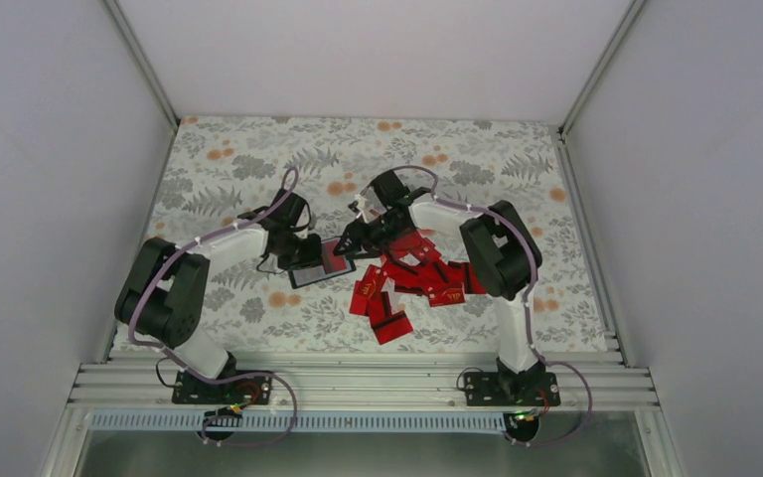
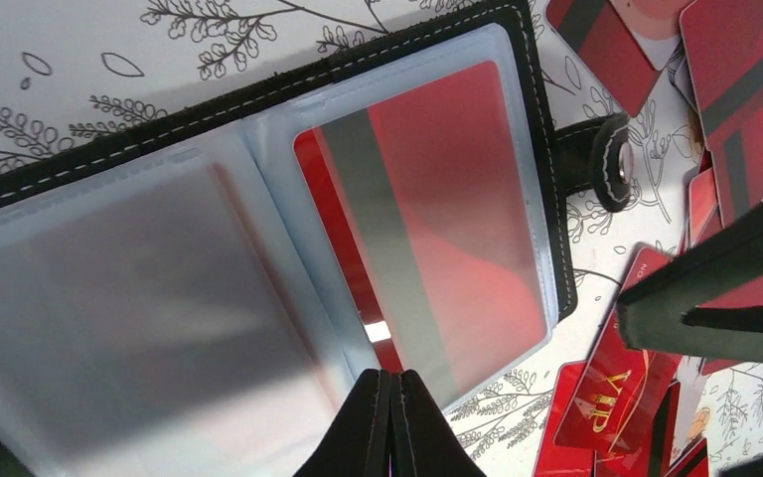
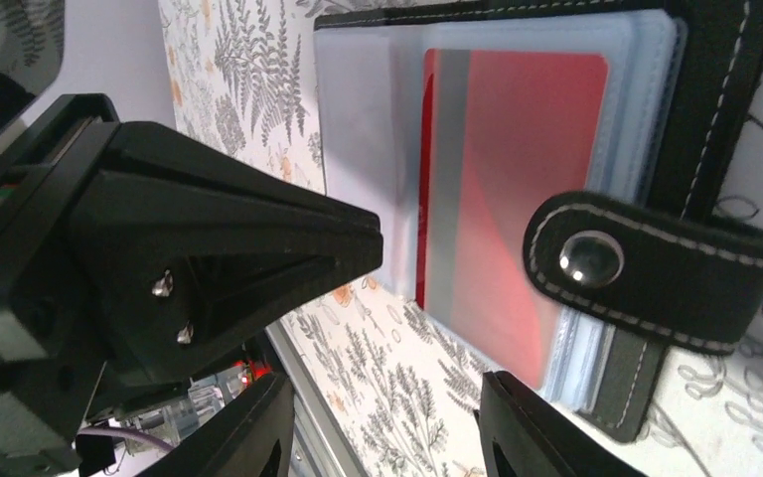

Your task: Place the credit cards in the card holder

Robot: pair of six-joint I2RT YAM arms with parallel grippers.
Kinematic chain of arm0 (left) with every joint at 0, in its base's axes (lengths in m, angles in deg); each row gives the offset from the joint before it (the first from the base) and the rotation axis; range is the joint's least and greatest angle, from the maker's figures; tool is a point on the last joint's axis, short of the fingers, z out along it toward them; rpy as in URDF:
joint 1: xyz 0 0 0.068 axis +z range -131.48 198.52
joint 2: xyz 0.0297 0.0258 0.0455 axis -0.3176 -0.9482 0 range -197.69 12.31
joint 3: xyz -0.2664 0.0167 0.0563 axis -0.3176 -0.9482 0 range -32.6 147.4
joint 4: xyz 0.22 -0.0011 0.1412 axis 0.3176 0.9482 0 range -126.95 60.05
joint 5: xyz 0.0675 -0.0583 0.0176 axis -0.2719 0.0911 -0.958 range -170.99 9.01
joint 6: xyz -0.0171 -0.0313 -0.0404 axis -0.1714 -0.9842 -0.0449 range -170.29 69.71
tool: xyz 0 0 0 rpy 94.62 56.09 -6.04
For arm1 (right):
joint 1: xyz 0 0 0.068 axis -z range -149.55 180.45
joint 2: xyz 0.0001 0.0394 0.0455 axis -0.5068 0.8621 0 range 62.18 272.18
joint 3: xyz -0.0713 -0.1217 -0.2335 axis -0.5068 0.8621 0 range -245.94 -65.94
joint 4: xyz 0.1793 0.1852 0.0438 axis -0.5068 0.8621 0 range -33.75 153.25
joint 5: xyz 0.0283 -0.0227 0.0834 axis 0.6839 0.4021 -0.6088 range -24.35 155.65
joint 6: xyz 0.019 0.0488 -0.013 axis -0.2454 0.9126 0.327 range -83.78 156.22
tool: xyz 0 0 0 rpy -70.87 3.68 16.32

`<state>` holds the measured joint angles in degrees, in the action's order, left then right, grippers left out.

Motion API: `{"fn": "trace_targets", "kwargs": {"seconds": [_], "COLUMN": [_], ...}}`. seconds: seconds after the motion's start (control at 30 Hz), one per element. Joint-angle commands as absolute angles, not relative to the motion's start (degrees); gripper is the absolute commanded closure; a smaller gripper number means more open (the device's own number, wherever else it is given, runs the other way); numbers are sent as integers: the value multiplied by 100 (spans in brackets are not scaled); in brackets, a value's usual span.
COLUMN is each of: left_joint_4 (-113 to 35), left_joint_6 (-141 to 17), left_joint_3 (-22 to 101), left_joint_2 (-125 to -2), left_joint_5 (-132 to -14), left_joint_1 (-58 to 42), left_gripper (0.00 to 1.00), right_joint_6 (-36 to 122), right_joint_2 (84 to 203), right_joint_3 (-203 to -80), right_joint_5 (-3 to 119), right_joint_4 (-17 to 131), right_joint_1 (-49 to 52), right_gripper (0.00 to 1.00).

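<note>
The black card holder (image 1: 318,266) lies open on the flowered table, its clear grey-blue pockets up. One red credit card (image 2: 427,209) with a grey stripe sits inside the right-hand pocket; it also shows in the right wrist view (image 3: 517,169). The snap tab (image 3: 646,268) hangs at the holder's side. My left gripper (image 2: 389,393) is shut, its tips resting on the pocket edge by the fold, with nothing visible between them. My right gripper (image 3: 389,422) is open and empty, just beside the holder's tab side. Loose red credit cards (image 1: 407,283), some with gold VIP lettering (image 2: 611,393), lie to the right of the holder.
The card pile spreads from the holder towards the right arm's base (image 1: 502,383). A metal rail (image 1: 358,383) runs along the table's near edge. White walls close the table on three sides. The two grippers are close together over the holder.
</note>
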<state>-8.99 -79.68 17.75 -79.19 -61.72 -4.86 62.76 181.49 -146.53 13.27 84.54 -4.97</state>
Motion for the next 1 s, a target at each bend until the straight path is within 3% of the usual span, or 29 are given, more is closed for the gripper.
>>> {"fn": "trace_targets", "kwargs": {"seconds": [0.0, 0.53, 0.97], "left_joint_4": [-1164, -1217, -1213], "left_joint_6": [-8019, -7884, -7750], "left_joint_3": [1732, 1803, 1933], "left_joint_2": [-8088, -8494, -8751], "left_joint_5": [-6020, -6041, -6016], "left_joint_1": [-504, -505, -513], "left_gripper": [98, 98, 98], "right_joint_6": [6301, 6027, 5987], "right_joint_2": [18443, 18838, 18862], "right_joint_3": [-14987, -15346, -15335], "right_joint_5": [1263, 2161, 1776], "right_joint_4": [8480, 9049, 8895], "right_joint_1": [-586, -613, -617], "right_gripper": [52, 55, 55]}}
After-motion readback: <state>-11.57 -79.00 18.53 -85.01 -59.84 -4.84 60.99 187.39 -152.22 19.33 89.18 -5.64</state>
